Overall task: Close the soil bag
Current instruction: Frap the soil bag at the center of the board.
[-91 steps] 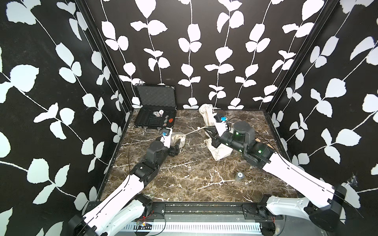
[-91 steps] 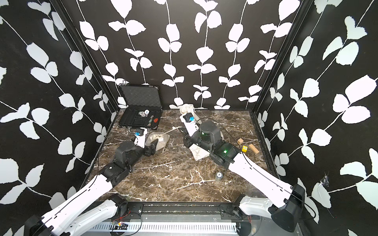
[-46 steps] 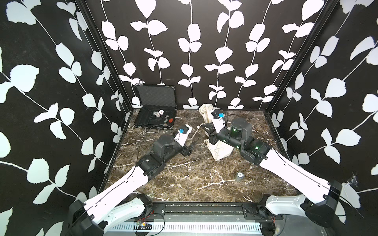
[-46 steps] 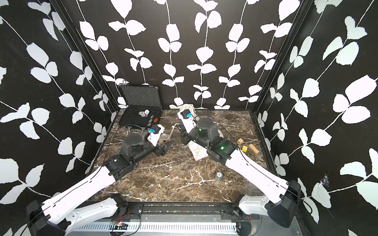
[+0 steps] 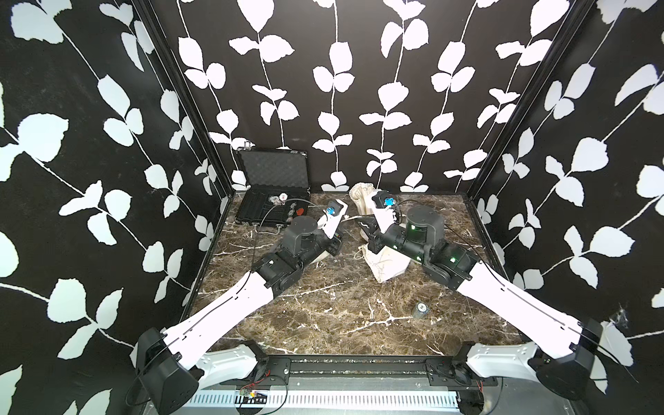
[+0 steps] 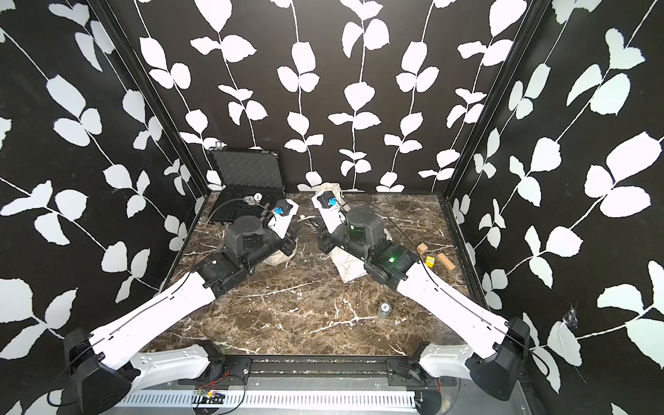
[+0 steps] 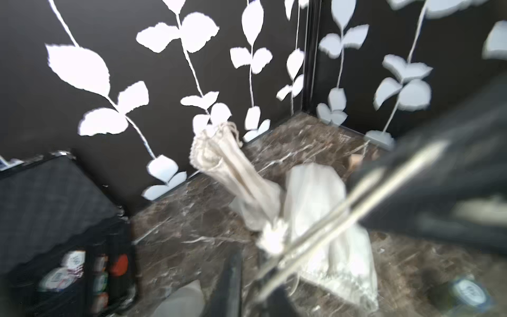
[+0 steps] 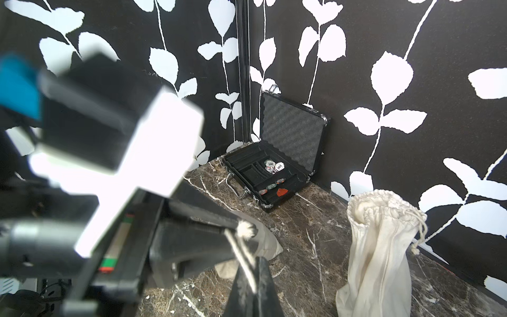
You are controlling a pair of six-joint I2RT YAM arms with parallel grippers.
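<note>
Left gripper (image 8: 237, 224) is closed, pinching the frayed end of the drawstring (image 8: 239, 255). Right gripper (image 8: 253, 289) is closed on the same drawstring a little further along. The string runs straight between them, and the two grippers sit near each other toward the back of the table. Left wrist view is blurred, so the grip read comes from the right wrist view.

Soil bag (image 5: 390, 264): cream cloth, lying on its side on the marble tabletop (image 5: 323, 316), directly under the right wrist, on the base side of the right gripper. The arm covers its mouth, so I can't trace where the drawstring enters.

Around:
- upright drawstring bag (image 8: 384, 247): just beyond the right gripper, close to the back wall. Mouth is gathered and its own cord hangs down the side.
- crumpled cloth piece (image 6: 276, 257): under the left gripper, on the table.
- open poker chip case (image 5: 273, 196): beyond the left gripper in the back-left corner, lid up, chips in the tray.
- small metal cylinder (image 5: 420, 310): well to the base side of the right gripper, beside the right forearm.
- wooden blocks (image 6: 445, 261) and yellow die (image 6: 430, 261): outboard of the right arm, by the right wall.

Room: only the string spans the gap between the grippers. There is open tabletop on the base side of both. The back wall is near beyond them, and the side walls are well apart from both arms.
</note>
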